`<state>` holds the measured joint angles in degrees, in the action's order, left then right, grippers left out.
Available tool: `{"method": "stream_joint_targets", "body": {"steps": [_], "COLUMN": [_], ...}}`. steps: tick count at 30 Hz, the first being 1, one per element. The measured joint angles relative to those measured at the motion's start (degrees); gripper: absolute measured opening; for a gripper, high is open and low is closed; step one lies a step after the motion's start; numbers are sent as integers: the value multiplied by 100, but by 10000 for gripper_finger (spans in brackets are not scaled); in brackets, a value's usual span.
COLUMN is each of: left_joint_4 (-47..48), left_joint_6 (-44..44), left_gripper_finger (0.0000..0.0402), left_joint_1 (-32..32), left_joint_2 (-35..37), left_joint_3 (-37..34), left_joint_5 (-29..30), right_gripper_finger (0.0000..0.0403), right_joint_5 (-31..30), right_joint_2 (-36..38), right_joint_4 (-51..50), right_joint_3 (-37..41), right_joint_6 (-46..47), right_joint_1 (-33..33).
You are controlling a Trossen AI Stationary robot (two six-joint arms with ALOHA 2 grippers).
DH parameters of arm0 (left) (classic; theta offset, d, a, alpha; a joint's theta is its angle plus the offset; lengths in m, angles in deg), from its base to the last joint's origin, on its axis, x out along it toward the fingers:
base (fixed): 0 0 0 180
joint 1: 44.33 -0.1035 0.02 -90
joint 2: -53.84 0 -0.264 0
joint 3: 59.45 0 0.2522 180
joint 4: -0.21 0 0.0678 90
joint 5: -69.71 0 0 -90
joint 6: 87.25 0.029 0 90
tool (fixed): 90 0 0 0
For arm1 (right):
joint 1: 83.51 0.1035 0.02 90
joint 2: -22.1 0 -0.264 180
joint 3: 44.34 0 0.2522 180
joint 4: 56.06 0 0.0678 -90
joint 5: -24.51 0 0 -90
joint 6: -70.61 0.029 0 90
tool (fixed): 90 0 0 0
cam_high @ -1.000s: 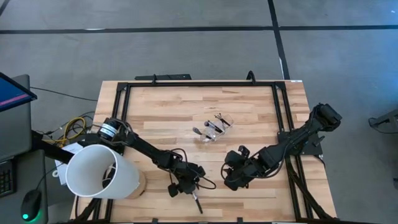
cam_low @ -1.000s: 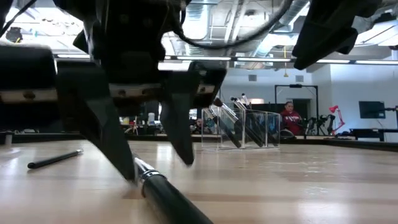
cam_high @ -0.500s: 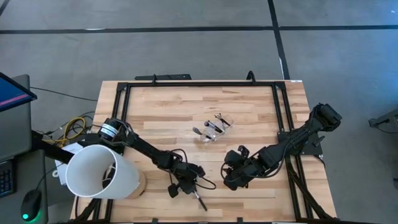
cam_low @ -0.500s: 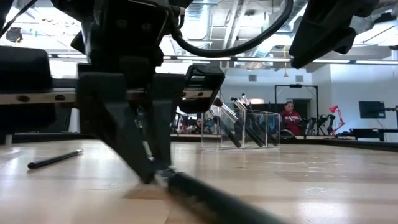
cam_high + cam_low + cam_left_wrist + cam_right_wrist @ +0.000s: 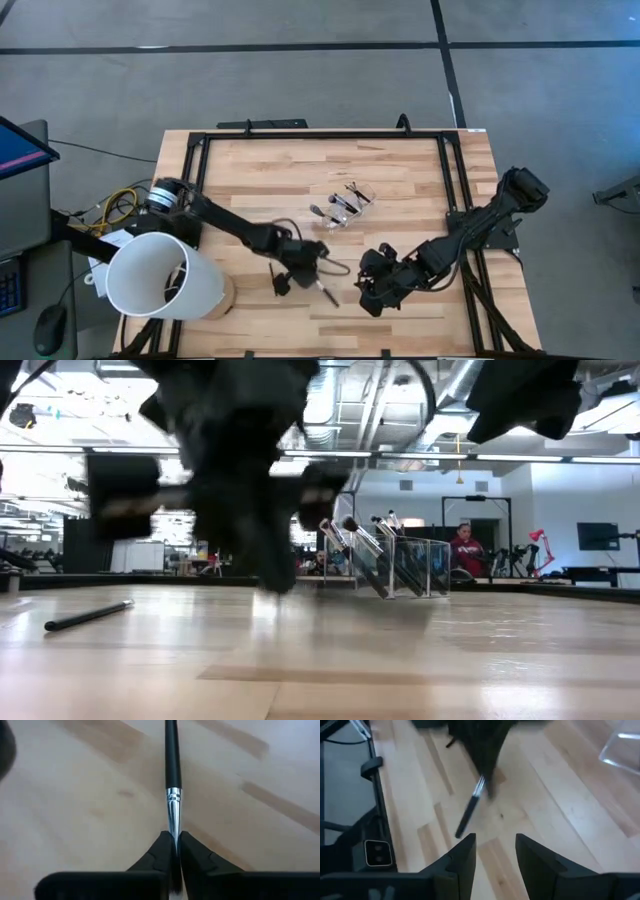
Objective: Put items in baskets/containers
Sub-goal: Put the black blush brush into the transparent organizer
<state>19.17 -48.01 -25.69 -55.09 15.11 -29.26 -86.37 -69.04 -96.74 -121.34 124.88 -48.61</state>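
Bright even overhead light, motion-blurred left gripper [image 5: 265,575] up close.

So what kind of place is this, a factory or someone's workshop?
Most likely a robotics lab or test hall. A wooden table with a black frame carries two robot arms, exposed ducts run across a high ceiling, and a person sits in the open room behind it.

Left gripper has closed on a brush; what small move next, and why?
Probably carry it toward the clear box. The left gripper has its jaws shut on the brush at the silver ferrule, handle pointing ahead, and the box with other brushes stands farther back on the table. The right gripper waits open nearby.
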Motion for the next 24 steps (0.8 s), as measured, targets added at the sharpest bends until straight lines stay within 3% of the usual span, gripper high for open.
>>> {"method": "stream_joint_targets", "body": {"steps": [5,10,18,24], "left_joint_4": [121,150,493,465], "left_joint_6": [87,251,399,532], "left_gripper_finger": [26,26,27,24], "left_joint_1": [-309,-509,-576,-520], "left_joint_2": [772,1323,1411,1413], "left_joint_3": [-117,-280,-289,-289], "left_joint_5": [143,448,794,943], "right_gripper_finger": [131,159,217,228], "right_joint_5": [-352,-600,-333,-111], "right_joint_2": [-106,-294,-570,-717], "right_joint_4": [7,142,875,1003], "right_joint_3": [4,11,-4,14], "right_joint_6": [117,-161,-867,-1034], "right_joint_1": [10,-160,-764,-1017]}}
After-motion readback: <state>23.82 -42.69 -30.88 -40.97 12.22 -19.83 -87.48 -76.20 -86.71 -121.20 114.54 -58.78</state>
